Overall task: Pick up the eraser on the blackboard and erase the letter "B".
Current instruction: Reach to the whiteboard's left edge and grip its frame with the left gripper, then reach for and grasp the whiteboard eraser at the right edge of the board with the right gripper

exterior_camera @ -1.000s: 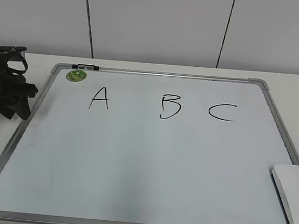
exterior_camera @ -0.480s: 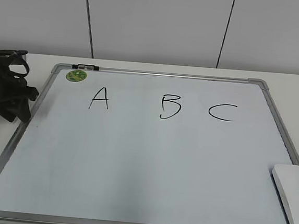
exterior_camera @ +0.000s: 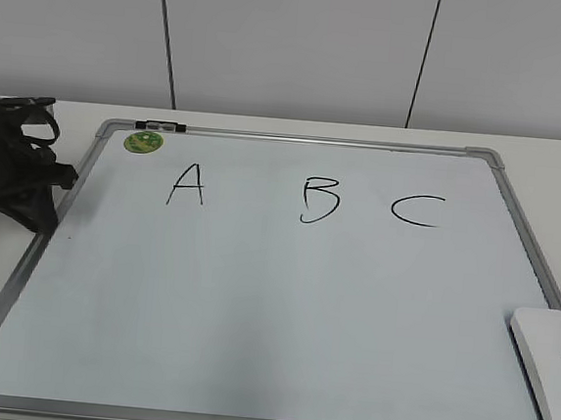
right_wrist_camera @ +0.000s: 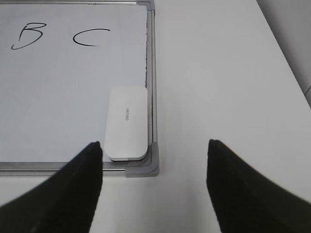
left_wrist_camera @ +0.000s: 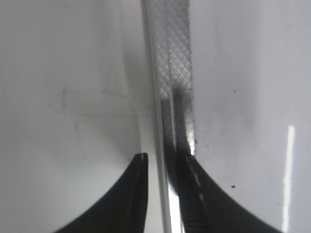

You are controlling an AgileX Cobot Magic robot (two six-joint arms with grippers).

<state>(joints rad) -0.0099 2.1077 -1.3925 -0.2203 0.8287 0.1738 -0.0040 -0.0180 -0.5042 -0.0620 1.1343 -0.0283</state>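
Observation:
The blackboard (exterior_camera: 252,306) is a white board with a grey frame, lying flat on the table. The letter "B" (exterior_camera: 320,200) is drawn in black at its top middle, and also shows in the right wrist view (right_wrist_camera: 28,36). The eraser (exterior_camera: 547,366) is a white rounded block lying in the board's near right corner. In the right wrist view the eraser (right_wrist_camera: 127,122) lies ahead and left of my right gripper (right_wrist_camera: 154,145), which is wide open and empty above the table. My left gripper (exterior_camera: 35,203) sits at the board's left edge, its narrow jaws (left_wrist_camera: 165,162) closed astride the frame rail (left_wrist_camera: 175,58).
An "A" (exterior_camera: 186,184) and a "C" (exterior_camera: 418,210) flank the B. A round green magnet (exterior_camera: 143,141) and a small black clip (exterior_camera: 160,125) sit at the board's top left. White table (right_wrist_camera: 218,73) lies to the right of the board, and a grey wall stands behind it.
My left gripper has dipped slightly at the board's left edge. The board, the eraser and the letters have not moved.

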